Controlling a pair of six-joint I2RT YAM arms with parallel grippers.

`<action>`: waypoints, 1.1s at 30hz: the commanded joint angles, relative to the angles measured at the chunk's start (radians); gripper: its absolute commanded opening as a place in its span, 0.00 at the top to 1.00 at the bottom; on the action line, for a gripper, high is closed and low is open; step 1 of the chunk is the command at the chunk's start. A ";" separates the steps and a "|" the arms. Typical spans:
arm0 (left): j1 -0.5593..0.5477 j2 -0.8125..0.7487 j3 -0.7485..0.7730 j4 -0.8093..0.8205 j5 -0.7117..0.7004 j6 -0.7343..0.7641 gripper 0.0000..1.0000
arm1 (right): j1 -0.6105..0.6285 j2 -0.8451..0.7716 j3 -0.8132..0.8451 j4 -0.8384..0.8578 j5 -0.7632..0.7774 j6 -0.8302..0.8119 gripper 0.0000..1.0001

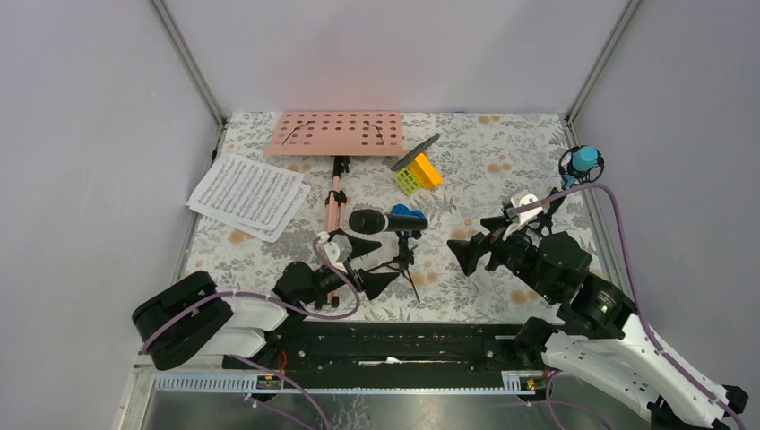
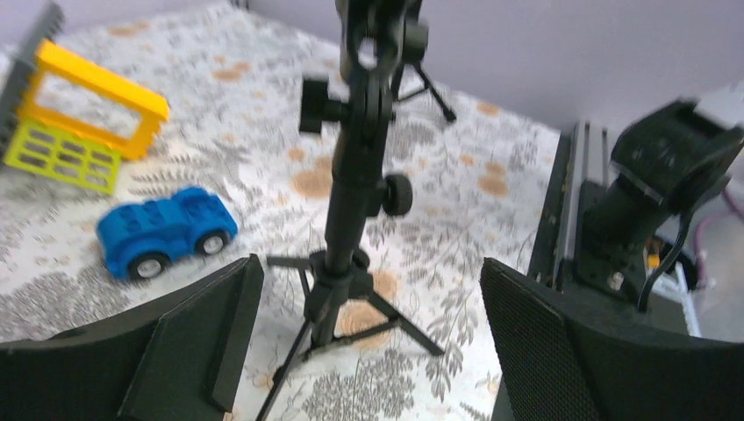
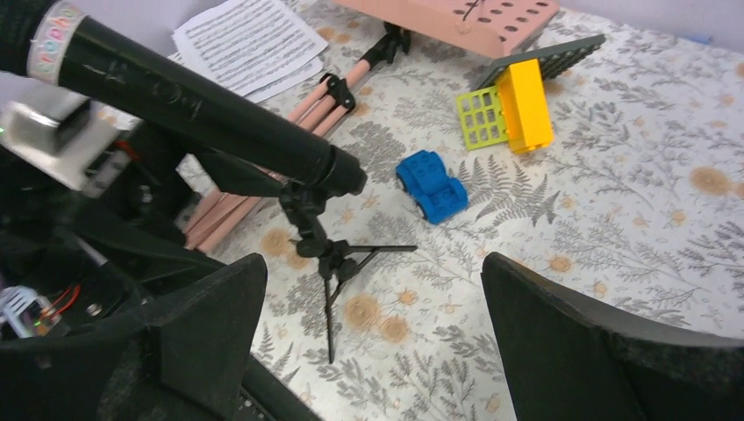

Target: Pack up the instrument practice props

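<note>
The pink music stand (image 1: 333,133) lies flat at the back, its legs (image 1: 336,208) pointing toward me. White sheet-music pages (image 1: 249,194) lie to its left. The black mic (image 1: 385,221) stands on its small black tripod (image 1: 405,262) in the middle. The blue mic (image 1: 584,160) stands at the far right. My left gripper (image 1: 366,264) is open and empty just left of the black tripod (image 2: 342,289), which stands ahead between the jaws. My right gripper (image 1: 479,240) is open and empty to the tripod's right, facing it (image 3: 338,263). The right wrist view also shows the black mic (image 3: 193,105).
A small blue toy car (image 1: 410,211) sits just behind the black mic; it also shows in the left wrist view (image 2: 165,230) and the right wrist view (image 3: 430,186). A yellow-green toy block (image 1: 417,173) lies behind it. Grey walls close in the flowered table.
</note>
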 commanded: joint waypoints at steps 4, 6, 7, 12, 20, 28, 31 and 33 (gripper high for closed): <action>-0.002 -0.199 -0.004 0.085 -0.126 -0.010 0.01 | -0.002 -0.038 -0.132 0.369 0.097 -0.135 0.00; -0.001 -0.231 0.014 0.017 -0.127 0.017 0.01 | -0.001 -0.019 -0.167 0.460 0.042 -0.203 0.00; -0.002 -0.238 0.020 0.005 -0.125 0.025 0.01 | -0.001 -0.006 -0.180 0.499 0.006 -0.229 0.00; -0.001 -0.200 -0.006 0.059 -0.144 0.005 0.01 | -0.002 0.073 -0.203 0.626 -0.175 -0.382 0.00; -0.002 -0.082 0.026 0.140 -0.121 -0.018 0.03 | -0.001 0.202 -0.168 0.647 -0.350 -0.596 0.00; -0.002 0.049 0.080 0.229 -0.106 -0.036 0.06 | 0.011 0.307 -0.093 0.633 -0.401 -0.666 0.08; -0.002 0.090 0.087 0.270 -0.102 -0.051 0.07 | 0.021 0.364 -0.048 0.605 -0.408 -0.698 0.14; -0.001 0.102 0.097 0.275 -0.098 -0.055 0.07 | 0.031 0.395 -0.025 0.593 -0.409 -0.720 0.18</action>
